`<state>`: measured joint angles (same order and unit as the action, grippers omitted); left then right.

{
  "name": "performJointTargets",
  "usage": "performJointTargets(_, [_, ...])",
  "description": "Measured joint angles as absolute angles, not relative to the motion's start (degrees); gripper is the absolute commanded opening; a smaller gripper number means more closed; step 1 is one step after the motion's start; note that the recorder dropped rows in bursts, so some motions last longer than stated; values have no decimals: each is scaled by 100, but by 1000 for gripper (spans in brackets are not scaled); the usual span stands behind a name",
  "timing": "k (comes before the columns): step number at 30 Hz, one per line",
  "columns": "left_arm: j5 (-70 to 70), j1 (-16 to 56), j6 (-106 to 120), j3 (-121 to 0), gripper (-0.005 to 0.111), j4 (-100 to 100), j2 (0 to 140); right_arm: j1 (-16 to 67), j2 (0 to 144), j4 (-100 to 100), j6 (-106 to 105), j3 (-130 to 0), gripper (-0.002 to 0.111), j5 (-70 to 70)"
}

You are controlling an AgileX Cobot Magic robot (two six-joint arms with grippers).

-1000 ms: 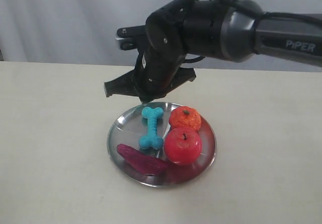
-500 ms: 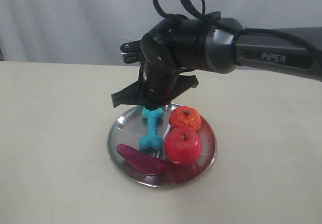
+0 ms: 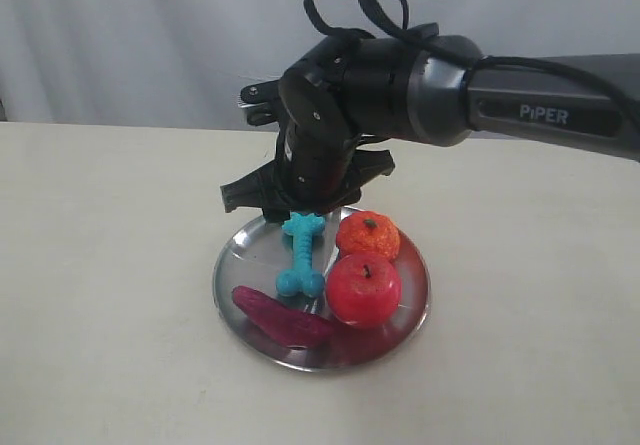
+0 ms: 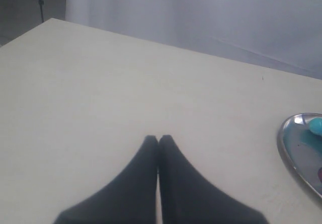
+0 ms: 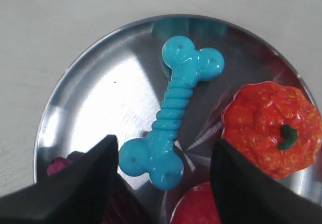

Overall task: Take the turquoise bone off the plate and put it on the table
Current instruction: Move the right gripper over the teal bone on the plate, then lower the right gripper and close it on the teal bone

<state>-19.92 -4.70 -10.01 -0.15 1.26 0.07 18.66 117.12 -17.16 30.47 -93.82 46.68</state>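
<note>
Red apple (image 3: 363,288) touching an orange toy pumpkin (image 3: 368,235), dark purple sweet potato (image 3: 282,317) beside the apple, pale curtain (image 3: 130,35) behind

The turquoise bone (image 3: 301,255) lies flat on the shiny silver plate (image 3: 245,260) on the beige table (image 3: 100,315).

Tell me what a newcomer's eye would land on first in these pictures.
The big black right gripper hangs open over the far edge of the shiny plate in the middle of the table. On the plate, the turquoise bone lies next to a red apple and an orange fruit.
</note>
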Motion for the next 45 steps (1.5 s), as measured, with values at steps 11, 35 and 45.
performJointTargets(11, [-1992, -470, -1001, -15, 0, 126, 7, 1866, 12034, -1727, 3059, -9386, 53, 4350])
performJointTargets(35, [-1992, -470, -1001, -15, 0, 126, 7, 1723, 12717, -2173, 3810, -9386, 53, 3754])
performJointTargets(45, [-1992, -470, -1001, -15, 0, 126, 7, 1723, 12981, -2187, 3850, -9386, 53, 3544])
